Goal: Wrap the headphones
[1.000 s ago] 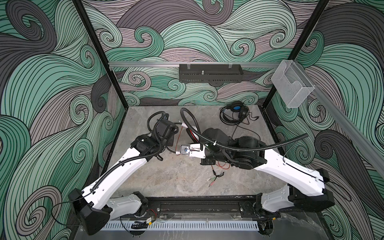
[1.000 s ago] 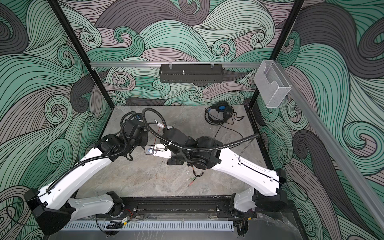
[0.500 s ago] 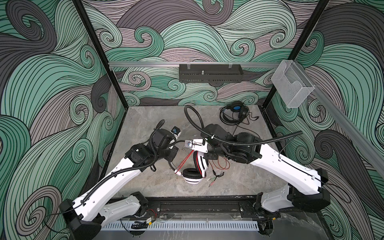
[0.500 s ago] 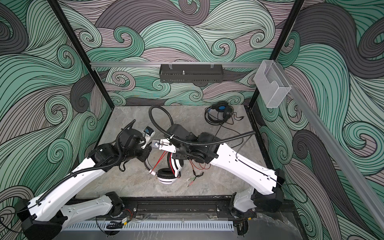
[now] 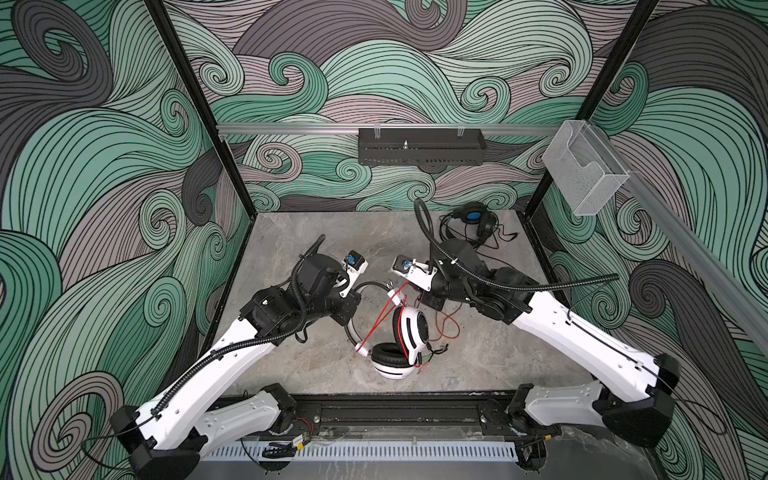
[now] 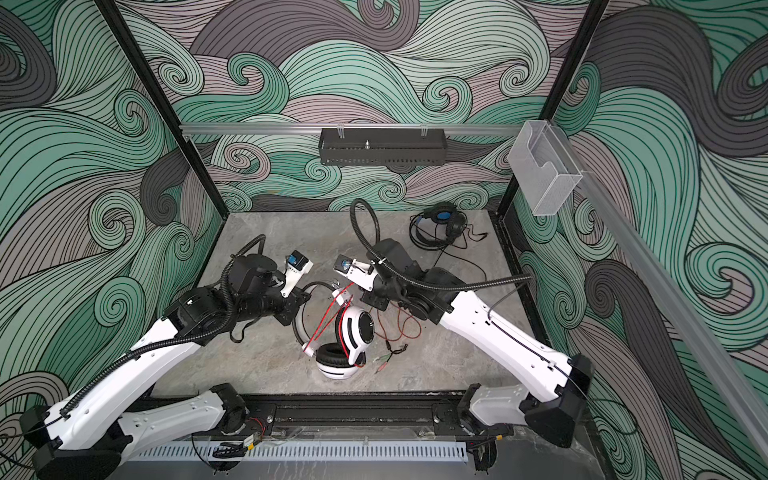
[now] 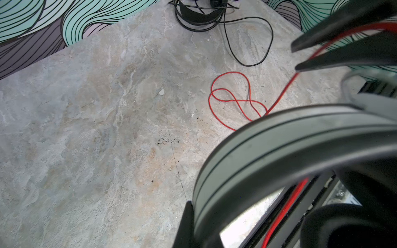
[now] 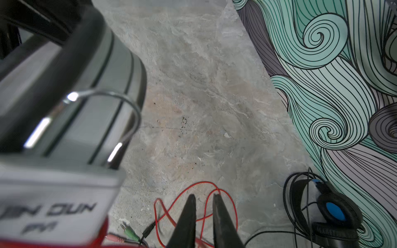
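The white headphones (image 5: 412, 331) (image 6: 360, 331) hang in the air over the table's front middle, their black-padded cups clear of the table. My left gripper (image 5: 351, 313) (image 6: 297, 311) is shut on their headband (image 7: 279, 137); one finger (image 7: 184, 227) shows beside it. The thin red cord (image 5: 384, 316) runs taut across the band. It passes between my right gripper's (image 5: 432, 302) (image 8: 204, 195) slightly parted fingers (image 7: 343, 55), then lies in loops (image 7: 234, 98) (image 8: 182, 192) on the table. The black headphones (image 5: 473, 220) (image 6: 440, 220) (image 8: 332, 209) lie at the back right.
The cord's plugs (image 8: 131, 233) (image 5: 432, 353) lie near the white cup. The black cord (image 7: 249, 43) trails over the table from the black pair. A black tray (image 5: 422, 146) and a clear box (image 5: 584, 166) hang on the walls.
A second ago both grippers met mid-table over the headphones. Since then the arms drew apart, the headphones came into view near the front, and the right gripper's fingers parted.
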{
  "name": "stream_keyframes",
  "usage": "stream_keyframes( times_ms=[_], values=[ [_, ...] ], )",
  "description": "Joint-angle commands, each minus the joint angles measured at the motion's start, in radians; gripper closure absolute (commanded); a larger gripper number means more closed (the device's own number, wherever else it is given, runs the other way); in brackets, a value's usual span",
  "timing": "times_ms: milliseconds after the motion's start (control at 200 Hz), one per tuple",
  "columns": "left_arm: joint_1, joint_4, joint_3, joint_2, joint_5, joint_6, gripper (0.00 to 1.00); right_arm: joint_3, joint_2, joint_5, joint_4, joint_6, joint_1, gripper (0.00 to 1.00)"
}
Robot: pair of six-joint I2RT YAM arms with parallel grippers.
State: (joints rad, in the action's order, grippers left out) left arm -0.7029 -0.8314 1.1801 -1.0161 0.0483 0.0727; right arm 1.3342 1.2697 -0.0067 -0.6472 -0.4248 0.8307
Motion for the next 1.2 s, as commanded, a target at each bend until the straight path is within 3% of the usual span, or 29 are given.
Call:
stream_keyframes(
  times_ms=[0,255,540,791,1196],
  values=[
    [-0.004,0.081,0.09,0.031,0.082,0.077,1.0,-0.067,-0.056,-0.199,0.228,0.157,-0.08,0.72],
    [-0.004,0.047,0.231,0.012,0.119,0.103,1.0,-0.16,-0.04,-0.489,0.484,0.385,-0.189,0.58],
    [-0.004,0.077,0.377,-0.054,0.132,0.18,1.0,-0.269,0.051,-0.626,0.805,0.681,-0.193,0.51],
    [-0.003,0.112,0.473,-0.104,0.099,0.275,1.0,-0.387,0.061,-0.666,0.864,0.73,-0.193,0.51],
    [0.016,0.008,0.595,-0.154,0.05,0.277,1.0,-0.475,-0.061,-0.668,0.765,0.679,-0.23,0.47]
  ],
)
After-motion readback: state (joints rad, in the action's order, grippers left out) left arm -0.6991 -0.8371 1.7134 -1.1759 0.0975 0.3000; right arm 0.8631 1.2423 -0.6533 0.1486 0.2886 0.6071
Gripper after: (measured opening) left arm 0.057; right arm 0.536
